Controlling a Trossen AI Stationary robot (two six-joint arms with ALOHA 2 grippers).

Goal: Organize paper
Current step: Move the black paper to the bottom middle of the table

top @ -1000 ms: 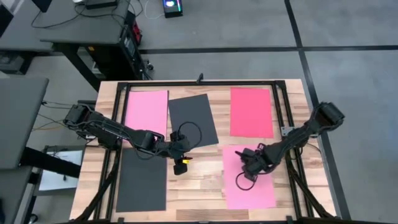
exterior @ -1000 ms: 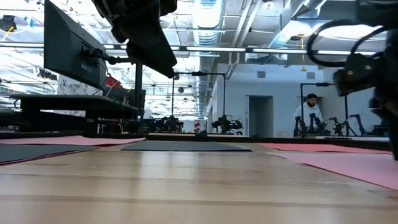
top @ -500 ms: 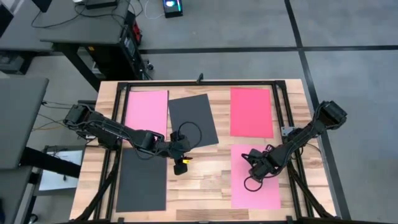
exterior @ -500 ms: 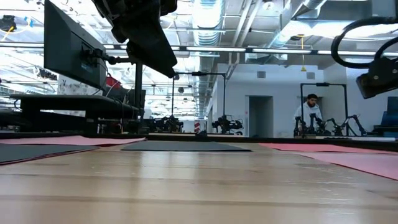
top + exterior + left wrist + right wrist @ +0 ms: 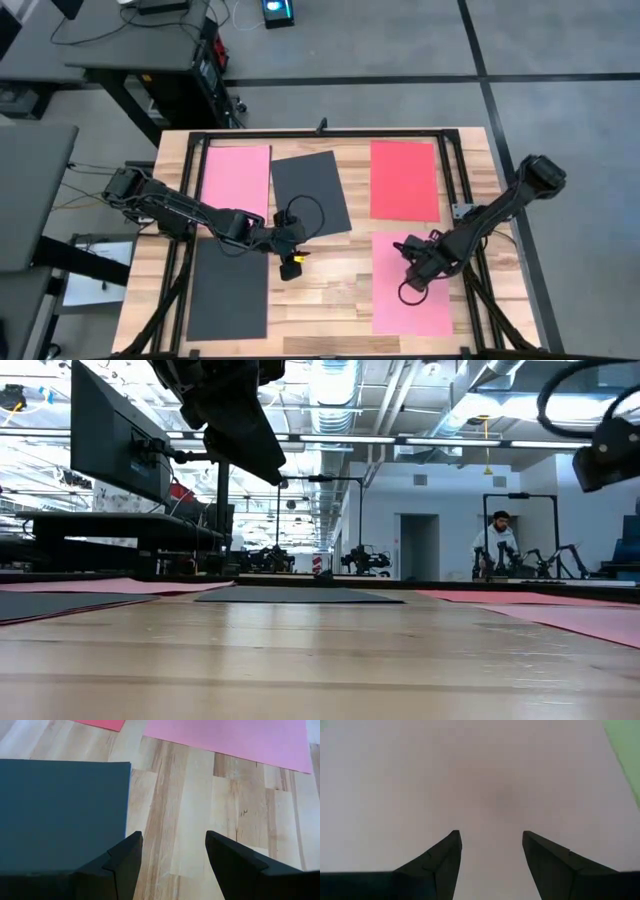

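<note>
Five sheets are spread flat so each can be reached: pink paper point(image 5: 235, 180) at 10 o'clock, dark sheet point(image 5: 311, 193) beside it, red sheet point(image 5: 404, 180) at 1, another dark sheet point(image 5: 228, 292) at 7. The right gripper point(image 5: 415, 268), jaws apart and empty, hovers over the pink sheet point(image 5: 412, 310) at 5. The left gripper point(image 5: 290, 262) waits mid-table, jaws apart too. Wooden table point(image 5: 320, 300), big workshop behind, a person point(image 5: 496, 545) far off
</note>
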